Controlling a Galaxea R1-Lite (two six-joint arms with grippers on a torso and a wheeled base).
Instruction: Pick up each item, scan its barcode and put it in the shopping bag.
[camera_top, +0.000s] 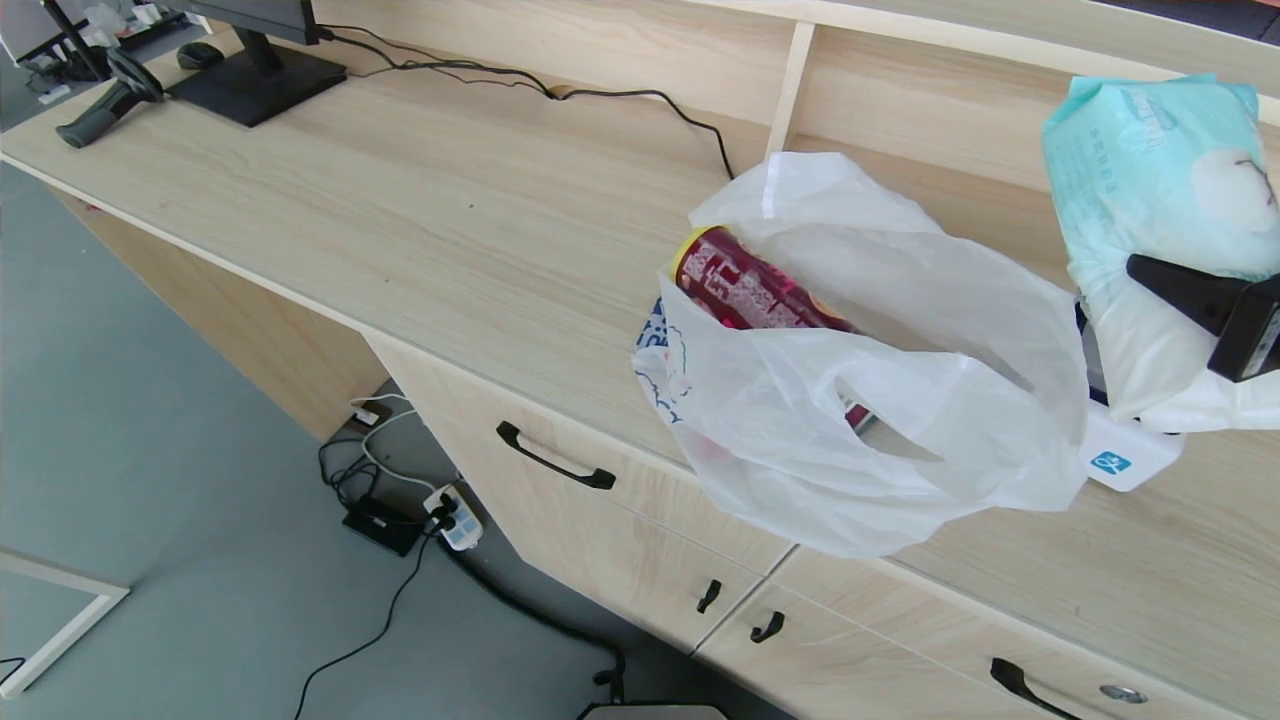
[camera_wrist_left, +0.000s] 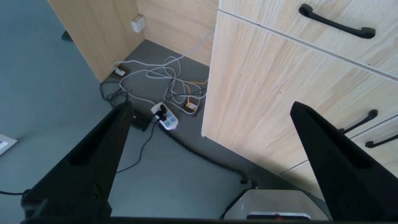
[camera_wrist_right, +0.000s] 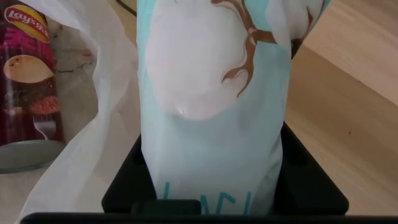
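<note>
Soft teal pack (camera_top: 1150, 180), likely light, squashy and slick, sits clamped in right gripper (camera_wrist_right: 214, 186) above the counter (camera_top: 400, 200), just beside the open bag (camera_top: 900, 420); best gripped mid-body; left gripper (camera_wrist_left: 210, 109), fingers apart, hangs by drawers (camera_wrist_left: 280, 81).

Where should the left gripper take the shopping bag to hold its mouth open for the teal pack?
Probably the handle strip standing up at the top of the shopping bag, coming down from above on the robot's left side. It stands clear of the chip can, and lifting it should widen the mouth toward the teal pack.
</note>
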